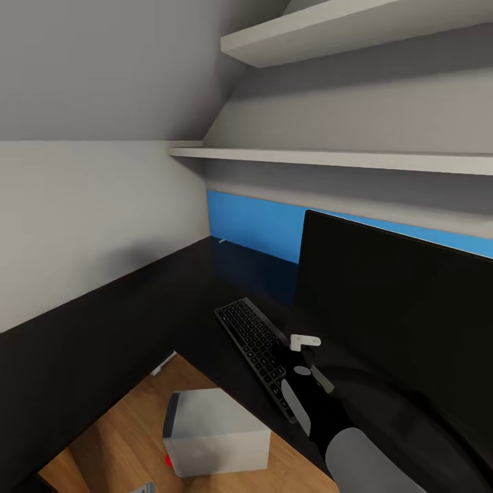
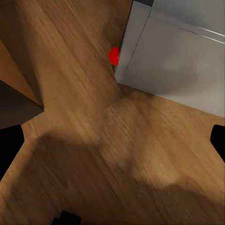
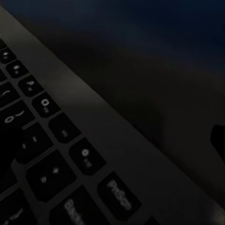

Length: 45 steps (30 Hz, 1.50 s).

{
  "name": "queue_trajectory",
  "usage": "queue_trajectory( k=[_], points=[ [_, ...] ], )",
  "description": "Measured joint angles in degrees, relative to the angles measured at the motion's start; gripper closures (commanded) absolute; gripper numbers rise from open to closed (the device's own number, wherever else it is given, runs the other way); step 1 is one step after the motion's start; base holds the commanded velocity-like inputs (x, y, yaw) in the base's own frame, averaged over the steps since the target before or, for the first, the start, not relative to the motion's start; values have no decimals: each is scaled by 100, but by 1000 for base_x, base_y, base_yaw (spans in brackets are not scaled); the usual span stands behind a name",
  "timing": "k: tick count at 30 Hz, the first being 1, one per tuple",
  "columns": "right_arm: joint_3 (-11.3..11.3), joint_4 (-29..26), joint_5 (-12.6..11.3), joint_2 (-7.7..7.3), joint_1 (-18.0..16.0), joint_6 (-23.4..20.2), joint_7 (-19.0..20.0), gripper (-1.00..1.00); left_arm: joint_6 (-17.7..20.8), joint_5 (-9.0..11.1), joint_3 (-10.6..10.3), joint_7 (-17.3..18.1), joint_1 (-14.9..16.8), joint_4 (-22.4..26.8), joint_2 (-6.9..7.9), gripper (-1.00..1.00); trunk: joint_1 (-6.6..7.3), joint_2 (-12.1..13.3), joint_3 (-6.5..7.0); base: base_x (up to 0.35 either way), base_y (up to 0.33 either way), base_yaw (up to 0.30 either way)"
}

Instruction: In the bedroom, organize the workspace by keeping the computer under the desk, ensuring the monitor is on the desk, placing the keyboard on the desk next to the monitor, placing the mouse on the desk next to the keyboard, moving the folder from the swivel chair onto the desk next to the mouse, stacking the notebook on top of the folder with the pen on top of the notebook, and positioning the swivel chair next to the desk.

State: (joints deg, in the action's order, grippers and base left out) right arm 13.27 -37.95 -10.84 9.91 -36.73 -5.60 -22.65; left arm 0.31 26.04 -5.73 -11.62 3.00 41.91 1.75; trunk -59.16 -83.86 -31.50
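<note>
Locate keyboard (image 1: 257,349) flat on desk (image 1: 103,329), near centre of the head view, long axis running from 11 o'clock to 5 o'clock. Find monitor (image 1: 397,308) upright just beside it at 3 o'clock, and computer (image 1: 216,431) on wood floor (image 1: 116,431) at 7 o'clock from keyboard, below the desk edge. Read right gripper (image 3: 112,140) as spread wide and holding nothing: poised close over the keyboard's near end, with one dark fingertip (image 3: 218,140) at the frame edge and the other lost against the dark keys. Read left gripper (image 2: 112,140) as fully spread and empty, hanging above floor near the computer's red mark (image 2: 113,55). Treat keyboard as light, stiff and thin; expect the low profile to leave little to pinch and the smooth desktop to let it slide. Take hold across the narrow width at one end, pads on the long edges, or push flat instead of lifting. Avoid pressing on keys. Treat monitor as top-heavy and fragile; keep the arm away from its screen. Count one keyboard, one monitor, one computer, one desk, two wall shelves (image 1: 342,31), two grippers.
</note>
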Motion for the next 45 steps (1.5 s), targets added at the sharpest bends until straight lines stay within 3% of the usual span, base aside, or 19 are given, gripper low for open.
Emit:
queue_trajectory(
  k=[4,8,12,45],
  points=[
    [-3,-5,-54,-1,0,-1,-1,-100,0,0,1,2,-1,0,0,-100,0,0,0,0,0,0],
    [-6,-29,-426,-5,-1,-2,6,-100,0,0,6,3,-2,-7,0,-100,0,0,0,0,0,0],
    [-5,-35,-501,-8,-1,-3,8,-100,0,0,8,4,-1,-6,0,-100,0,0,0,0,0,0],
    [3,42,-491,-8,-1,-6,14,-100,-16,-9,-7,47,-3,-8,0,-100,-1,1,0,-34,38,0]
  ],
)
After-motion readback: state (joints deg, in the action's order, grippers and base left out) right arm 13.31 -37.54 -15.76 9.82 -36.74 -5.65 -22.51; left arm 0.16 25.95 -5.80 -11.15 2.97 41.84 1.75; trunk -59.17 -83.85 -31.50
